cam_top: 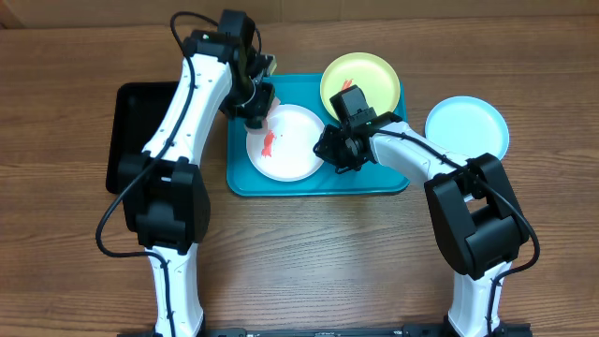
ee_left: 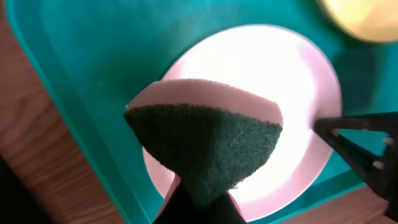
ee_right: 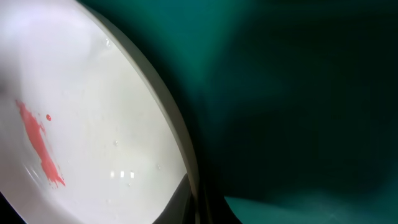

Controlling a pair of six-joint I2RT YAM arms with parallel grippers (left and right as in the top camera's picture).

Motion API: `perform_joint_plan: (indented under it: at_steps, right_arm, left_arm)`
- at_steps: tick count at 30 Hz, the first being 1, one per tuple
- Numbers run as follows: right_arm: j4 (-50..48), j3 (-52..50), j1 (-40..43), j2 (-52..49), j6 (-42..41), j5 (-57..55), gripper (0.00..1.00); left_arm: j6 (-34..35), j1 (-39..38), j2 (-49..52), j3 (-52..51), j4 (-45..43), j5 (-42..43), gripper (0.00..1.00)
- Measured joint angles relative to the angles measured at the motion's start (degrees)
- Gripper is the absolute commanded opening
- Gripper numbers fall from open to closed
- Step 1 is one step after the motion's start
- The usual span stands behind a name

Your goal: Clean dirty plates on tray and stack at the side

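Centre frame, the left end effector [cam_top: 255, 115] is clamped on a sponge [ee_left: 205, 143] over the smeared white plate [cam_top: 298, 154] in the tray [cam_top: 374, 180]. The right end effector [cam_top: 328, 150] pinches its right rim.

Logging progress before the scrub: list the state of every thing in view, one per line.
white plate: on the turquoise tray, red smear, dirty.
yellow-green plate: on the tray, red smear, dirty.
light blue plate: off the tray on the table, looks clean.
sponge: pinched, bent, over the white plate.
left gripper: shut on the sponge.
right gripper: shut on the white plate's rim.
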State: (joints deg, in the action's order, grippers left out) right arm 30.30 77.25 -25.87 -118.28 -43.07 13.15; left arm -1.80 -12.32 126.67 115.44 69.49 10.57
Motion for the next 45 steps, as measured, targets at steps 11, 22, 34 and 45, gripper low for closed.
perform_joint_plan:
  at_steps: [11,22,34,45]
  right_arm:
    - [-0.61,0.0,0.0,-0.07,-0.39,-0.46,0.04]
    - [-0.52,0.02,0.24,-0.13,-0.42,-0.96,0.04]
    - [-0.7,0.02,0.24,-0.13,-0.39,-0.96,0.04]
    - [-0.98,0.11,0.2,-0.2,-0.42,-0.9,0.04]
  left_arm:
    - [12.28,-3.65,0.0,-17.77,-18.82,-7.72,0.04]
    - [11.87,-9.92,-1.99,-23.3,-23.69,-12.98,0.04]
    - [5.14,-8.31,-2.14,-22.82,-22.08,0.66,0.04]
    - [16.92,-3.32,-2.01,-22.75,-26.69,-13.97,0.04]
